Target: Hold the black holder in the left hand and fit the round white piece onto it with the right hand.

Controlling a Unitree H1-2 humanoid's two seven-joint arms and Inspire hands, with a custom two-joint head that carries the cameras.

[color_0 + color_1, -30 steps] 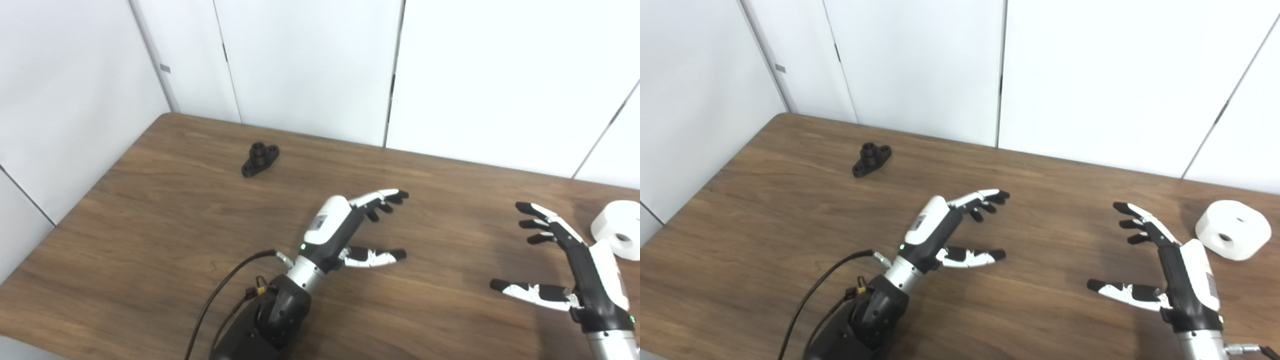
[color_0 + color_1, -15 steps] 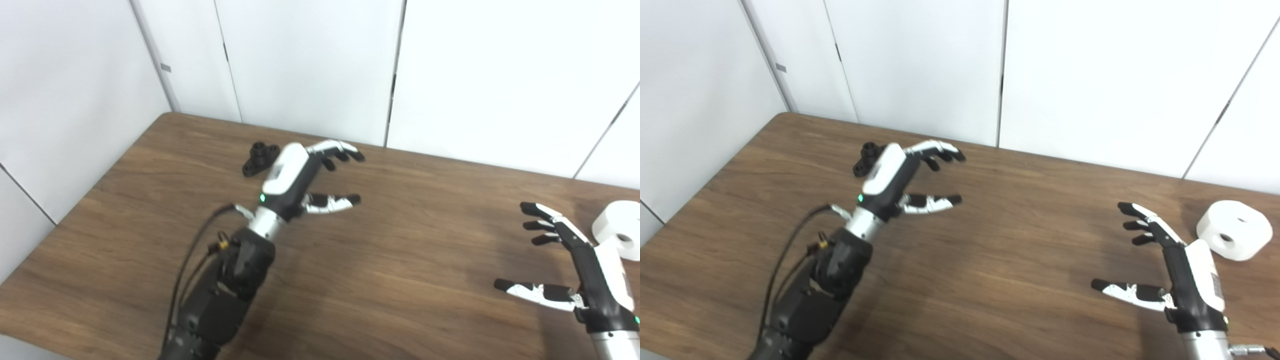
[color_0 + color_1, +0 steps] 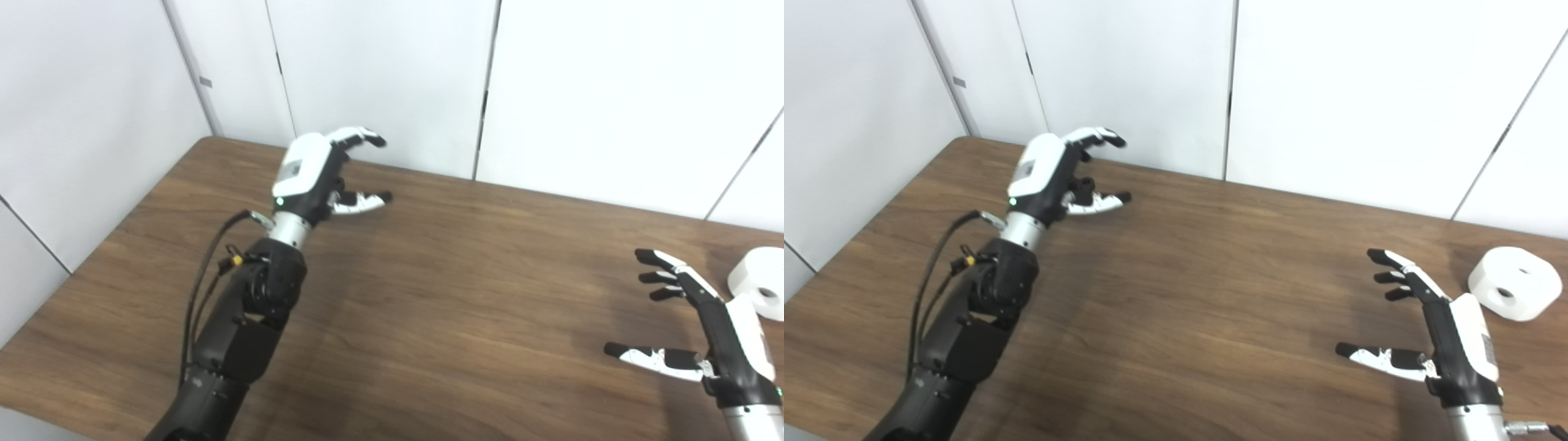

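The black holder (image 3: 1083,184) lies on the far left of the wooden table (image 3: 465,288), mostly hidden behind my left hand (image 3: 1056,173). Only a small dark part of it shows between the fingers and the thumb. That hand hovers right at the holder with fingers and thumb apart, open, and I cannot tell whether it touches it. The round white piece (image 3: 1512,283), a thick disc with holes, sits at the far right. My right hand (image 3: 1424,334) stays open just left of and nearer than the disc, apart from it.
White wall panels (image 3: 380,79) rise right behind the table's far edge, close to my left hand. A black cable (image 3: 934,257) loops along the left forearm. Bare brown tabletop lies between the two hands.
My left arm has stretched far and to the left, carrying the open hand from mid-table onto the black holder, which it now covers. The right hand has barely moved.
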